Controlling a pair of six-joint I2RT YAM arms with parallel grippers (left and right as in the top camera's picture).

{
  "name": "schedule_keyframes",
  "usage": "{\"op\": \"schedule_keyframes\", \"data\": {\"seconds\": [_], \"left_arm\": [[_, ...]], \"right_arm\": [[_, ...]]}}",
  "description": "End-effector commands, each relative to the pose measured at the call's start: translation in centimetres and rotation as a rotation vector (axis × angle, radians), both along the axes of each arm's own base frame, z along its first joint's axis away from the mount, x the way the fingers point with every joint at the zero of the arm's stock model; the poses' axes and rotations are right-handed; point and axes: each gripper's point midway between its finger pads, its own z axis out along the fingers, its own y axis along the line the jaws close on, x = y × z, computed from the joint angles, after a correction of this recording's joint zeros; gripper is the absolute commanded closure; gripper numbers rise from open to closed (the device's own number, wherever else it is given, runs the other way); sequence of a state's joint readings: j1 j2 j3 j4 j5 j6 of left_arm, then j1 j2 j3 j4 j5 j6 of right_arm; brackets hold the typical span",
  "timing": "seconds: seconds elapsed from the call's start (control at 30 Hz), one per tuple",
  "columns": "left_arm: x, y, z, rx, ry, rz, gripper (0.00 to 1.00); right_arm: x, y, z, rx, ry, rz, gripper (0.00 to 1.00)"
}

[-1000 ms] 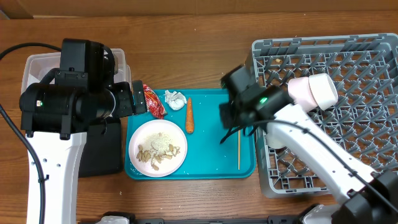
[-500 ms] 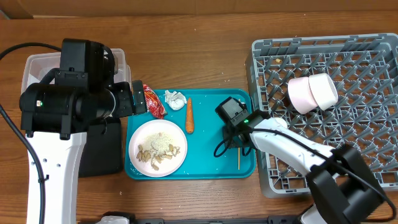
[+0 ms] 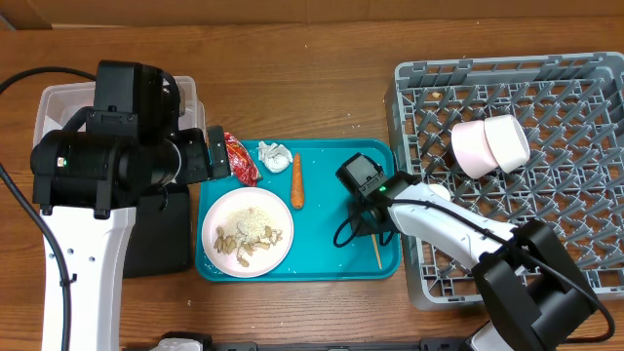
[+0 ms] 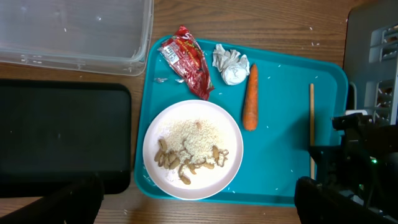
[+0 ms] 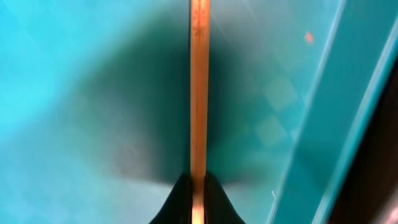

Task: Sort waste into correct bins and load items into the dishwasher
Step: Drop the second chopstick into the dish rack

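My right gripper [image 5: 199,180] is shut on a pale wooden chopstick [image 5: 199,74] lying on the teal tray [image 3: 331,249], low at the tray's right side near the dishwasher rack [image 3: 409,88]. Only one chopstick [image 3: 376,252] shows. Two white bowls [image 3: 489,144] lie in the rack. A white plate [image 3: 247,232] with beige food scraps sits at the tray's left. The carrot [image 3: 297,181], paper ball [image 3: 274,155] and red wrapper [image 3: 241,159] lie behind it. My left gripper [image 4: 199,205] hangs open and empty, high over the tray's back-left corner.
The clear tub [image 3: 58,102] stands at the far left, with the flat black tray [image 3: 161,239] in front of it, partly under my left arm. The rack's wall rises right beside the teal tray's right edge.
The right arm came down from beside the rack onto the tray's right side and its jaws closed on the chopstick, which tilted slightly. The left arm has not moved.
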State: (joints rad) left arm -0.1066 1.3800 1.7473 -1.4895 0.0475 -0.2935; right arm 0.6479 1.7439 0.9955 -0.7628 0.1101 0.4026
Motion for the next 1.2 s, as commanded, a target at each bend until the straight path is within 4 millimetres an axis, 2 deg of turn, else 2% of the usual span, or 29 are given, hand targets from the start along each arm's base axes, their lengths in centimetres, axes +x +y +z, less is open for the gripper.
{"op": "schedule_keyframes", "data": {"seconds": [0.0,0.13,0.2,0.3,0.4,0.5,0.63,0.73,0.9,1.07,1.1,1.17], "left_arm": [[0.0,0.3,0.4,0.002,-0.014,0.014,0.0],[0.0,0.3,0.4,0.002,-0.014,0.014,0.0],[0.0,0.3,0.4,0.001,-0.014,0.014,0.0],[0.0,0.3,0.4,0.002,-0.014,0.014,0.0],[0.0,0.3,0.4,0.002,-0.014,0.014,0.0],[0.0,0.3,0.4,0.002,-0.014,0.014,0.0],[0.0,0.3,0.4,0.001,-0.015,0.014,0.0],[0.0,0.3,0.4,0.002,-0.014,0.014,0.0],[0.0,0.3,0.4,0.002,-0.014,0.014,0.0],[0.0,0.3,0.4,0.001,-0.014,0.014,0.0],[0.0,0.3,0.4,0.001,-0.014,0.014,0.0],[0.0,0.3,0.4,0.002,-0.014,0.014,0.0]], "right_arm": [[2.3,1.7,4.2,0.064,-0.088,0.005,0.96],[4.4,3.3,11.9,0.16,-0.224,0.013,0.96],[5.6,3.2,15.6,0.184,-0.316,-0.002,0.96],[7.7,1.0,20.1,0.148,-0.472,-0.072,0.96],[9.4,-2.5,22.1,0.062,-0.581,-0.167,0.96],[11.0,-6.2,21.8,-0.042,-0.607,-0.234,0.96],[12.9,-8.5,19.1,-0.069,-0.56,-0.229,0.96],[13.8,-8.5,17.1,-0.053,-0.503,-0.171,0.96],[15.2,-9.7,15.3,-0.102,-0.488,-0.16,0.96],[14.9,-8.8,14.4,-0.055,-0.443,-0.133,0.96],[14.9,-8.7,14.4,-0.057,-0.444,-0.13,0.94],[14.7,-8.7,14.4,-0.065,-0.439,-0.119,0.78]]}}
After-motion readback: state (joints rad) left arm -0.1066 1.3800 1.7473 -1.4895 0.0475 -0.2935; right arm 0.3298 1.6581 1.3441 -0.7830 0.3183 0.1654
